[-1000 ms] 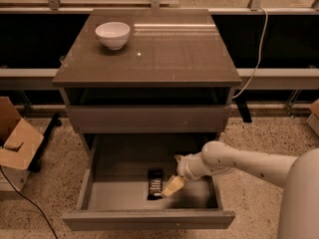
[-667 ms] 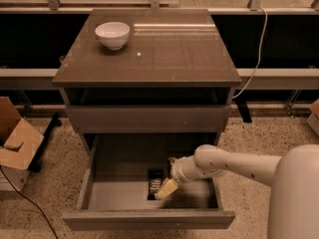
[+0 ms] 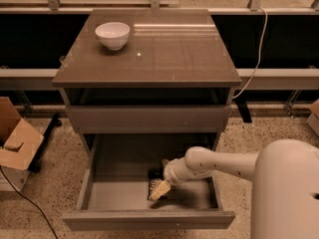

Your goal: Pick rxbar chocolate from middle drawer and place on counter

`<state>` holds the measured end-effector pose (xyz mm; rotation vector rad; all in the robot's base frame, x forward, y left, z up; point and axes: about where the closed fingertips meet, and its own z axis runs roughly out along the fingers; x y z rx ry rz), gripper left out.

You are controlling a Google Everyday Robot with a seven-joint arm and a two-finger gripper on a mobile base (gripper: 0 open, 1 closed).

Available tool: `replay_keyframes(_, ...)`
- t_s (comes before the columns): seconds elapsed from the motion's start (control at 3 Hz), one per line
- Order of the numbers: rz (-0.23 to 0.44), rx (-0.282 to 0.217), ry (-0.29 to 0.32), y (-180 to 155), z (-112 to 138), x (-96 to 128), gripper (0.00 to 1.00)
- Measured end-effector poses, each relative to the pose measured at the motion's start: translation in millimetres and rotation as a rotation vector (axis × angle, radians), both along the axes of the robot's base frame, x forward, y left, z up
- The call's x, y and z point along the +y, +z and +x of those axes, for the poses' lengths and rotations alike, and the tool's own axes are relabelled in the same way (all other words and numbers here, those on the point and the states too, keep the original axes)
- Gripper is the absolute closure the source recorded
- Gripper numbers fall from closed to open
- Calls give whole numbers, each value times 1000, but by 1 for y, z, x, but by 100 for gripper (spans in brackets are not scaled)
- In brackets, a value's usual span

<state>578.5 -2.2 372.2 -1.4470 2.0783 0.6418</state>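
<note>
The middle drawer (image 3: 115, 187) is pulled wide open at the bottom of the cabinet. The rxbar chocolate (image 3: 153, 178), a small black wrapper, lies on the drawer's grey floor near the middle. My gripper (image 3: 159, 188) reaches in from the right and sits low, right over the bar's near end, hiding part of it. The counter (image 3: 169, 54) is the glossy grey-brown top of the cabinet, above the drawer.
A white bowl (image 3: 112, 35) stands at the counter's back left. A closed drawer front (image 3: 149, 117) sits above the open drawer. A cardboard box (image 3: 17, 143) stands on the floor to the left. A cable (image 3: 255, 59) hangs at the right.
My gripper has moved left and lower in the drawer, from beside the bar to over it. The bar has not moved.
</note>
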Motion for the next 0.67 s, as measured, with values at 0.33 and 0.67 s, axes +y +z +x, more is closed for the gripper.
replay_keyframes(0.33,-30,18,0,-14,2,0,0)
replay_keyframes(0.67,-64,27,-28,-23,0,-9,19)
